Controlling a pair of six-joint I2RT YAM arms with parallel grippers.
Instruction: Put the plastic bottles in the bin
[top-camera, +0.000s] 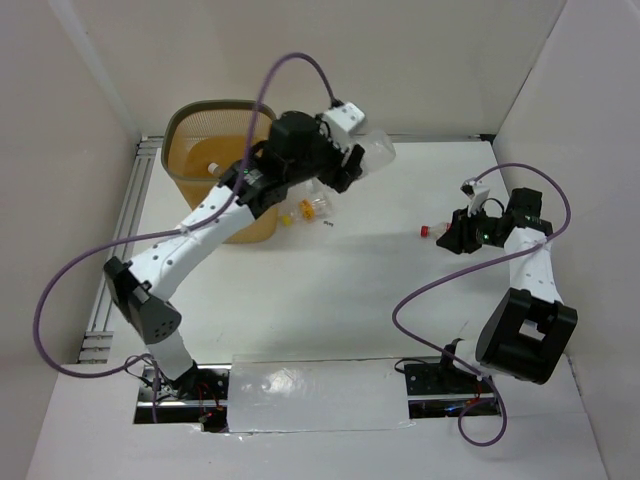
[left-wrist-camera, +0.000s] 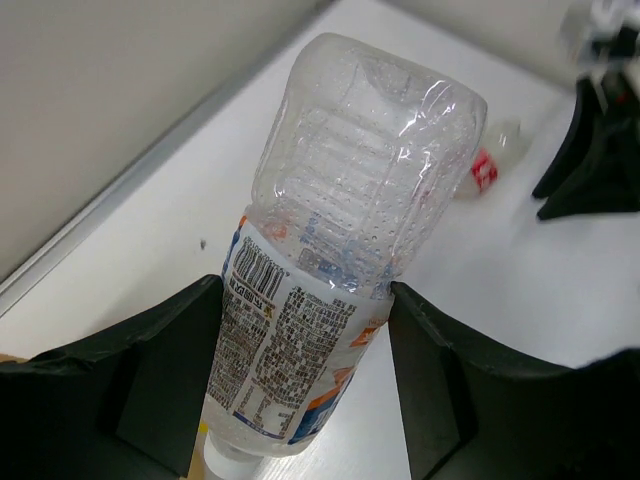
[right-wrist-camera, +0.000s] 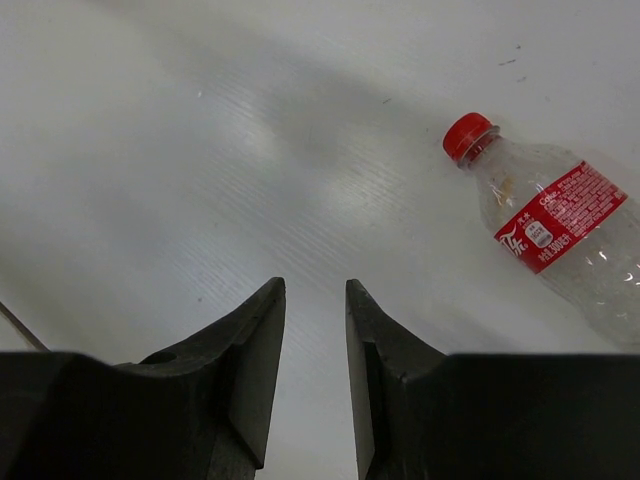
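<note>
Beside the bin (top-camera: 178, 128), just off its right rim, my left gripper (left-wrist-camera: 300, 345) is clamped on the clear labelled bottle (left-wrist-camera: 365, 170). The pads sit on the label band, the cap end points back toward the wrist and the dimpled base sticks out ahead.

It looks empty, so I expect it to be very light. The walls are thin and already dented, so they'll give under squeeze, and bare plastic is slick. The label band is probably the best grip zone, stiffer and less slippery. A hard squeeze would likely just buckle it.

My right gripper (right-wrist-camera: 315, 290) has its jaws drawn close with a slim gap and nothing between them. The red-capped bottle (right-wrist-camera: 560, 230) lies on its side on the table (right-wrist-camera: 200, 150), off to one side of the fingers and not touching them. It's round, so it may roll. I'd take it across the red label at mid-body, not at the neck.

One small yellow-capped bottle lies at the foot of the bin.
</note>
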